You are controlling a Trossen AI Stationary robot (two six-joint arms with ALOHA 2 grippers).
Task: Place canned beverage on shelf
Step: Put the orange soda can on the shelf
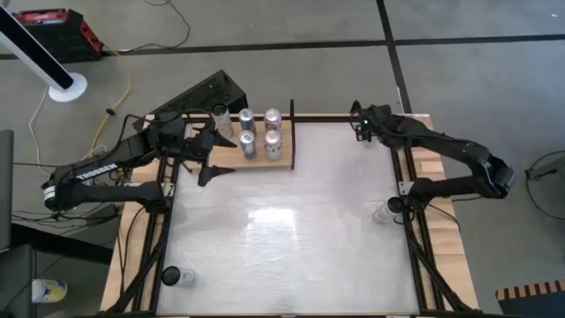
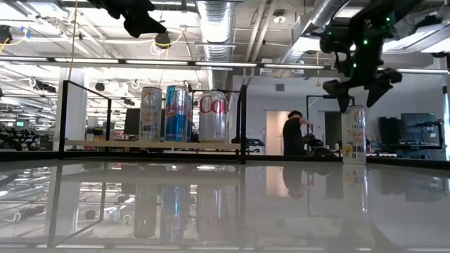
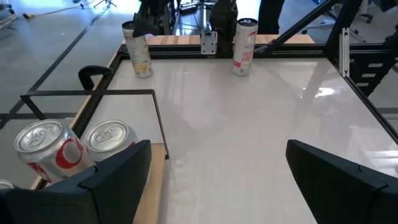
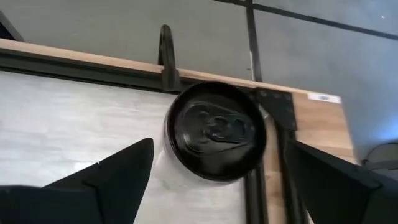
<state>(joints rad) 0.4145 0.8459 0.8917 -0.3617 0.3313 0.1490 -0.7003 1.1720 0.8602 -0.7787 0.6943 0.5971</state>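
Glossy white surface (image 1: 291,221), pale wood border. Light-brown wood-grain shelf (image 1: 231,157) with thin black rails. On shelf: blue-and-silver can (image 2: 176,114), silver can with red lettering (image 2: 213,116), pale can with orange-yellow marks (image 2: 150,114). At surface's far right corner: black-topped can (image 4: 216,129), pale sides with pink print. Dark fingers (image 3: 118,171).

A person (image 2: 292,133) stands in the room behind.

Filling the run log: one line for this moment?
right gripper: open, above black-topped can at table's far right corner | left gripper: open, beside shelf | shelf: five cans
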